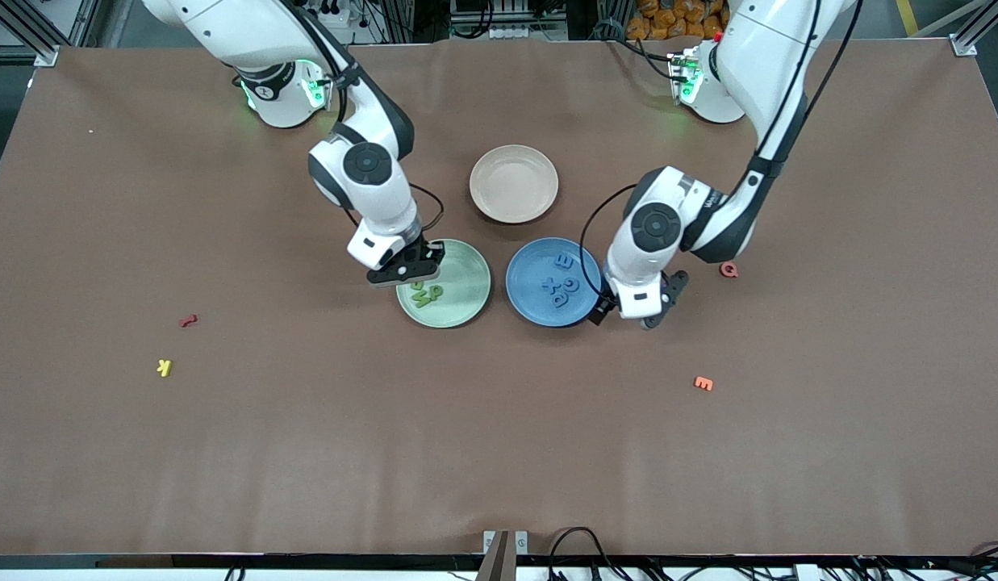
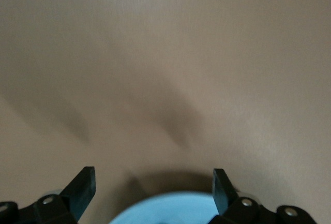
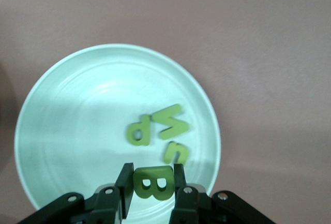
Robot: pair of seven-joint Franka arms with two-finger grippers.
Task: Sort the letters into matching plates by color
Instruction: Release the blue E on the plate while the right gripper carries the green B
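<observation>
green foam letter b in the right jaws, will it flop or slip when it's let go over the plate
The small flat green foam letter B, pinched between the right gripper jaws above the pale mint green round plastic plate, keeps its shape, so it probably stays stiff. It looks light, so it should drop gently. Being flat, it will likely lie still like the three green letters already there, not roll.

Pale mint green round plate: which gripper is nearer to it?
Right. The right gripper hangs over the pale mint green round plate, shut on a green foam letter B; the left gripper is open beside the medium blue round plate.
</observation>
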